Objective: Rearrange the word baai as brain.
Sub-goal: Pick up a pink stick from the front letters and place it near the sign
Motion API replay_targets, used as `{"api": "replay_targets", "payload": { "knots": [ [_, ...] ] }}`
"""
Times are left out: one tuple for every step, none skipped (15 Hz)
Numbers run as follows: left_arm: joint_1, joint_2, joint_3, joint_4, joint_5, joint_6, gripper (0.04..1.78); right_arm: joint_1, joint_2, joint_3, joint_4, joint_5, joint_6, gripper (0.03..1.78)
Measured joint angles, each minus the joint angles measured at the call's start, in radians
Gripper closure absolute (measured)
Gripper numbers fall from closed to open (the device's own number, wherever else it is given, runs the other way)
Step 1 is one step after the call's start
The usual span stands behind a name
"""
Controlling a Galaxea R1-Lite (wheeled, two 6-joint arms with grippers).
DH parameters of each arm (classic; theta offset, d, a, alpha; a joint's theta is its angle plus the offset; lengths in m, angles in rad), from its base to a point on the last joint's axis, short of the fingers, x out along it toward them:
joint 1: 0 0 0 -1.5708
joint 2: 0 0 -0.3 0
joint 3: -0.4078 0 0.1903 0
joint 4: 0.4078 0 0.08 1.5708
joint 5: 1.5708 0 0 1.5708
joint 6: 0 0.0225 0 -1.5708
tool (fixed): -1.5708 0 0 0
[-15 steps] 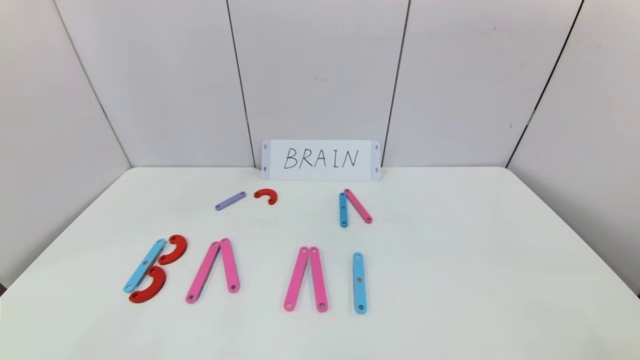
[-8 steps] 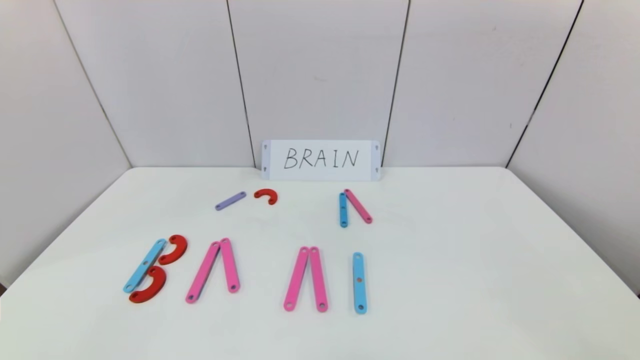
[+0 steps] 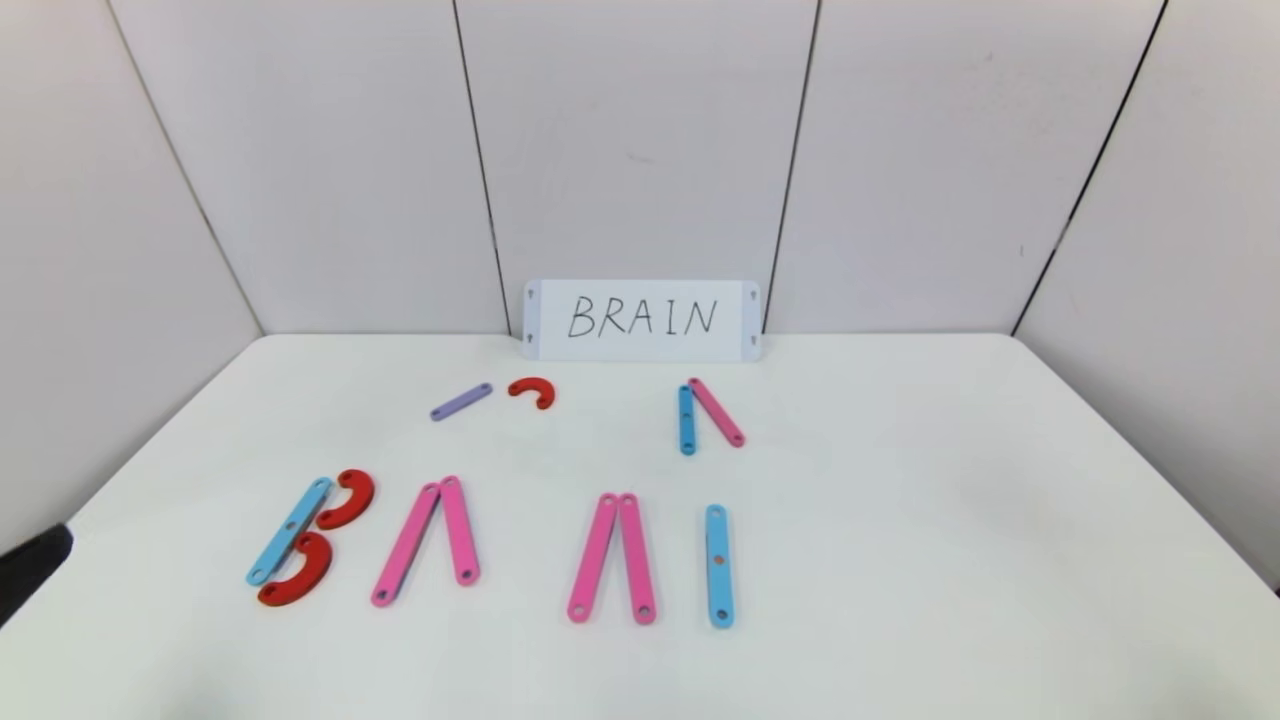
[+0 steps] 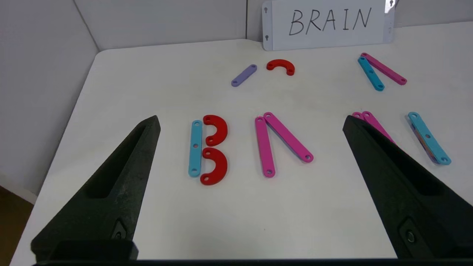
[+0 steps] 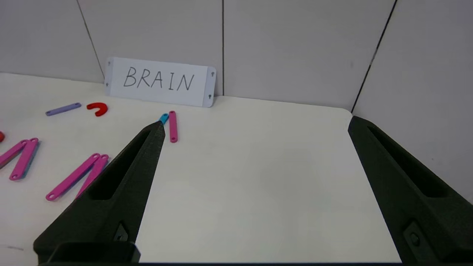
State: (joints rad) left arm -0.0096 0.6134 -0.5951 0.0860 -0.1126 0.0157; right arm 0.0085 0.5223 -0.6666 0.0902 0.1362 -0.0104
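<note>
The word baai lies along the table's front. Its B is a light-blue bar with two red C pieces. Each A is a pair of pink bars. The I is a light-blue bar. My left gripper hovers open and empty short of the B and the first A; one of its fingers hides part of the second A. My right gripper is open and empty over bare table on the right.
Spare pieces lie farther back: a lilac bar, a red C, and a blue bar touching a pink bar. A white card reading BRAIN leans on the back wall. White walls enclose the table.
A dark part of my left arm has come into the head view at the left edge. The pieces have not moved.
</note>
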Motion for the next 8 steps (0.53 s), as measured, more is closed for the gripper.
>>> {"api": "replay_targets", "payload": {
  "knots": [
    [-0.001,0.061,-0.046,0.002,-0.01,0.002,0.08,0.002,0.057,-0.037,0.0,0.011,0.0,0.08],
    [-0.003,0.123,-0.099,0.008,-0.016,0.003,0.08,0.004,0.111,-0.069,0.001,0.018,0.001,0.08],
    [-0.01,0.177,-0.151,0.022,-0.02,0.004,0.08,0.012,0.17,-0.103,0.001,0.024,0.001,0.08],
    [-0.022,0.228,-0.202,0.044,-0.022,0.006,0.08,0.023,0.225,-0.131,0.002,0.028,0.001,0.08],
    [-0.038,0.276,-0.246,0.069,-0.023,0.007,0.08,0.038,0.278,-0.154,0.003,0.031,0.002,0.08],
    [-0.055,0.324,-0.285,0.093,-0.023,0.009,0.08,0.058,0.333,-0.176,0.003,0.032,0.003,0.08],
    [-0.072,0.367,-0.315,0.11,-0.023,0.014,0.08,0.079,0.382,-0.194,0.003,0.032,0.003,0.08],
    [-0.09,0.411,-0.342,0.122,-0.024,0.019,0.08,0.102,0.43,-0.21,0.001,0.032,0.005,0.08]
  ]
}}
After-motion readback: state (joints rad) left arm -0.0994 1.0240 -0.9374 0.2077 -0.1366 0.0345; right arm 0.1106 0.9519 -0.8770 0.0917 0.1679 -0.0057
